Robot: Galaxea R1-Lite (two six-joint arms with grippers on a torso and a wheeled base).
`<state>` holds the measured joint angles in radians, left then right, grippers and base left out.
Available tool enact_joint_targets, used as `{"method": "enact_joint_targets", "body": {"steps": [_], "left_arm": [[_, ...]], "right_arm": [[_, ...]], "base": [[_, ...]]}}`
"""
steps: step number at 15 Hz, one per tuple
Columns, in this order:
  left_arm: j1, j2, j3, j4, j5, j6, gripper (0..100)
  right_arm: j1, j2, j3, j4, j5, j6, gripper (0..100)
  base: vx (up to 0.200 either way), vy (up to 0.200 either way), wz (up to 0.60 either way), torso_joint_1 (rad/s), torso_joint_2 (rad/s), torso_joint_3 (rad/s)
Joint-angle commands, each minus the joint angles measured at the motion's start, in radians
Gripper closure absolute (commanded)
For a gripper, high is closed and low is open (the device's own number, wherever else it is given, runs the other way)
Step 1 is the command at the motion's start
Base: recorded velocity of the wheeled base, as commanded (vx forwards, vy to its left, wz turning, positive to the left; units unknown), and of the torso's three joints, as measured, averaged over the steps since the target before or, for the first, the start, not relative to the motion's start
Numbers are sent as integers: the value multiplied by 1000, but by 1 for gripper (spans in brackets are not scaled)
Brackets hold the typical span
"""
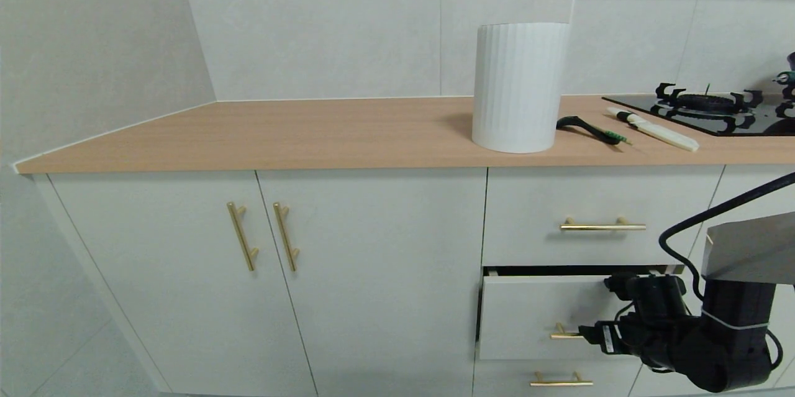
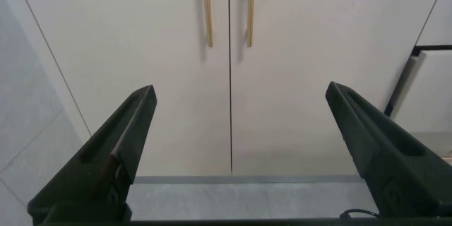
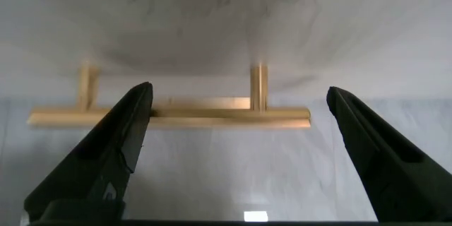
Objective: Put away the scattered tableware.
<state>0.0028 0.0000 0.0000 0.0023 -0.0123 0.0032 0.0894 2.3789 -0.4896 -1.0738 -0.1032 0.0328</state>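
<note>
Your right pincer (image 1: 590, 330) is released at the handle (image 3: 169, 117) of the part-open drawer (image 1: 528, 316), likely to open storage. Your left pincer (image 2: 240, 92) is also released. The tableware (image 1: 652, 128) lies on the worktop (image 1: 310, 130).

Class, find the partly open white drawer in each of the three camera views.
Head view: partly open white drawer, lower right, under the shut top drawer.
Left wrist view: its front, beside the double doors.
Right wrist view: its front, behind the gold bar handle.
Shared landmark: that handle, also in head view.
</note>
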Motion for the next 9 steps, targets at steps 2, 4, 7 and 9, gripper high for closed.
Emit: {"method": "enact_joint_targets", "body": {"steps": [2, 4, 7, 9], "left_arm": [[0, 0, 0, 1, 0, 0, 0], [0, 0, 0, 1, 0, 0, 0], [0, 0, 0, 1, 0, 0, 0], [0, 0, 0, 1, 0, 0, 0]], "right_arm": [[18, -270, 95, 92, 5, -8, 0], [63, -443, 77, 219, 19, -2, 0], [122, -566, 54, 230, 11, 30, 0], [122, -549, 19, 226, 11, 68, 0]], "base": [[0, 0, 0, 0, 0, 0], [0, 0, 0, 0, 0, 0], [0, 0, 0, 0, 0, 0], [0, 0, 0, 0, 0, 0]]}}
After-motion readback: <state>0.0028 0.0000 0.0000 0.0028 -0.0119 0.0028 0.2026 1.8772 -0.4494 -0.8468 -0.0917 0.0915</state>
